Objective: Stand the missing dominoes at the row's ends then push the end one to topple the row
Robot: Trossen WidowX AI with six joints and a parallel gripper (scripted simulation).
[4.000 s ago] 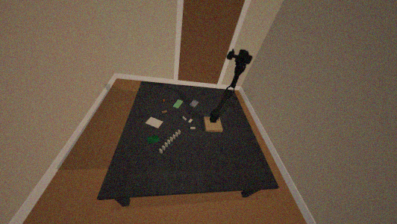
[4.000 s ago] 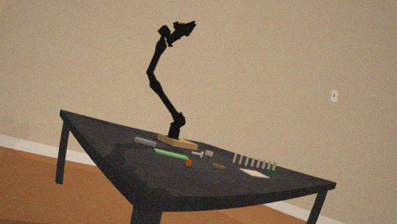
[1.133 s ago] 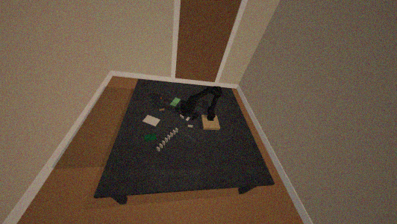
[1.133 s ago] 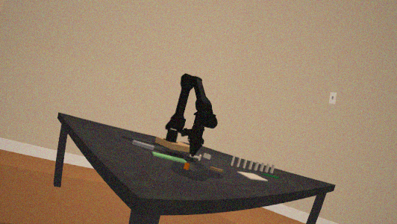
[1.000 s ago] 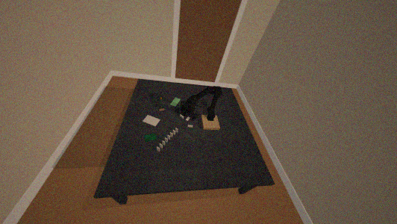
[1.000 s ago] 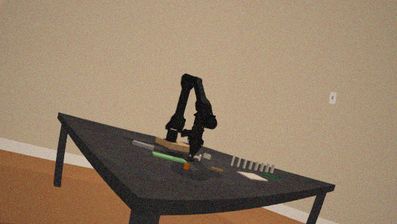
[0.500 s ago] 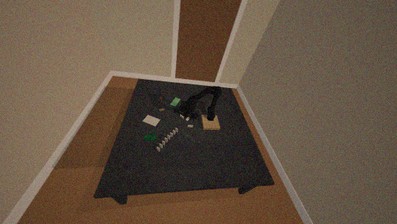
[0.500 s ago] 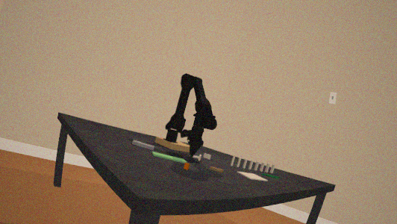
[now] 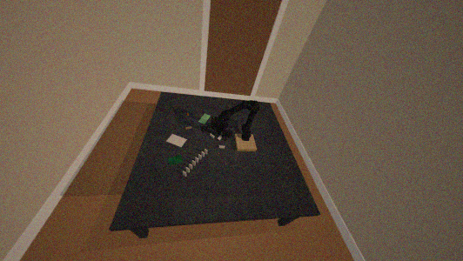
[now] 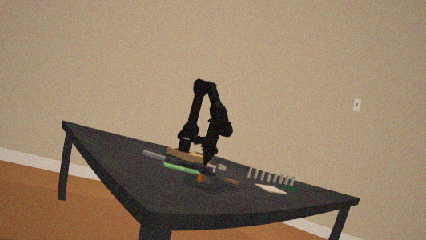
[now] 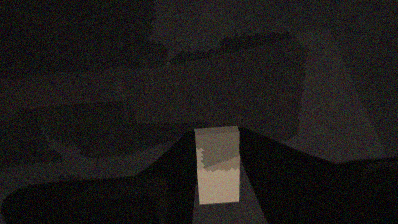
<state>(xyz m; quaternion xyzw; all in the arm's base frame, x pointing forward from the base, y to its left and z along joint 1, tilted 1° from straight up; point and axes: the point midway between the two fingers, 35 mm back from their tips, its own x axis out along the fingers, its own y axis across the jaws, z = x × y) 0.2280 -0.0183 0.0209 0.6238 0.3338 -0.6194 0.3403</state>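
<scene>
A row of several pale dominoes (image 9: 195, 162) (image 10: 268, 176) stands upright on the dark table. My gripper (image 10: 206, 163) (image 11: 215, 136) is low at the table, away from the row, and its fingers are shut on a pale domino (image 11: 218, 185). In the wrist view the domino sits between the two dark fingers, its lower part brightly lit. Loose pale dominoes lie between the row and the arm base; one (image 9: 222, 147) (image 10: 222, 167) lies apart from the fingers, and others are close by the gripper. The dark arm partly hides the fingertips in the top and exterior views.
A wooden block (image 9: 246, 146) is under the arm base. A white card (image 9: 177, 140) (image 10: 271, 188) and a dark green piece (image 9: 175, 159) (image 10: 290, 188) lie beside the row. A light green slab (image 9: 204, 118) (image 10: 180, 168), an orange object (image 10: 200, 178) and a brown piece (image 9: 188, 128) (image 10: 232, 182) lie near the arm.
</scene>
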